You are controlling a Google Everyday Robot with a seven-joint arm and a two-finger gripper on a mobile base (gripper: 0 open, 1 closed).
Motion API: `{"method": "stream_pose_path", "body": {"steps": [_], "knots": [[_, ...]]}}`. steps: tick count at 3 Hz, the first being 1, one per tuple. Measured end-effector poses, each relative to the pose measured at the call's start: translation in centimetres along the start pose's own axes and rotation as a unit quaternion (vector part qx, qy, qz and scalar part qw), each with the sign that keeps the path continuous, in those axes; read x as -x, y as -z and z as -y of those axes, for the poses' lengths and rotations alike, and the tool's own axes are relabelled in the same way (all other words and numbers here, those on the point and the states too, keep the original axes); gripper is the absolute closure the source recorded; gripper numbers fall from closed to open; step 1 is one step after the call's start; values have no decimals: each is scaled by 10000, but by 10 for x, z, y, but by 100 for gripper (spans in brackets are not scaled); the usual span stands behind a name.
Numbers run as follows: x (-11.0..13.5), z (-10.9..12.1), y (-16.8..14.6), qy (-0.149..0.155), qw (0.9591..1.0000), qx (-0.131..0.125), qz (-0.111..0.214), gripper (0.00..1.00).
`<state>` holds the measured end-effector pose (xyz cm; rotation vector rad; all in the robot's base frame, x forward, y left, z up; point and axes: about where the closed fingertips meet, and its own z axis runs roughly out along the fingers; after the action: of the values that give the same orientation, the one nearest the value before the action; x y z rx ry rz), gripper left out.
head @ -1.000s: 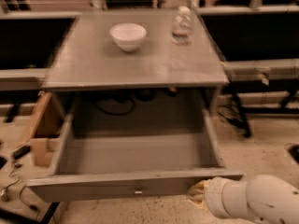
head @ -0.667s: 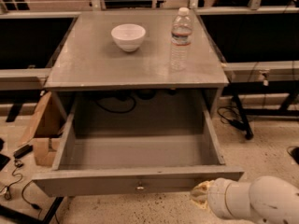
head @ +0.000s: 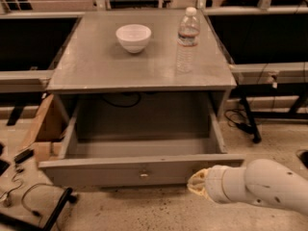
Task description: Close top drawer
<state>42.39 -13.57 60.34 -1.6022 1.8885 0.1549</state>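
Since the earlier frames, the top drawer [head: 96, 173] has slid a little way back into its cabinet, and the gripper [head: 196, 183] has moved back with it. Nearest to you, the white arm [head: 262, 186] reaches in from the lower right, and the gripper at its tip sits against the drawer's front panel, right of the round metal knob [head: 143, 173] at the panel's centre. The gripper is shut, and only its pale tip shows past the wrist. The drawer is still pulled well out, with its deep grey box open to view. On the speckled floor to the left of the drawer front, you see loose cables [head: 19, 196] and a dark bar [head: 55, 210]. Just beside the drawer's left wall stands a brown cardboard box [head: 45, 121]. At the back of the drawer opening, a dark cable [head: 120, 100] loops behind the box. Above the drawer lies the grey tabletop [head: 96, 66]. A white bowl [head: 133, 37] stands on it over the drawer's middle. A clear plastic water bottle [head: 186, 40] stands upright to the right of the bowl, apart from it. Beyond the table, on both sides, you see dark shelving with grey rails [head: 24, 77].
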Motion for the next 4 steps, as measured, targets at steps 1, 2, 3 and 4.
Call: {"method": "stream_pose_path", "body": {"steps": [1, 2, 3, 4], "knots": [[0, 0, 0, 0, 10000, 0, 0, 100], [10, 28, -14, 86, 9999, 1, 98, 100], [10, 27, -14, 86, 9999, 1, 98, 100], [20, 53, -28, 154, 9997, 9, 196, 100]]}}
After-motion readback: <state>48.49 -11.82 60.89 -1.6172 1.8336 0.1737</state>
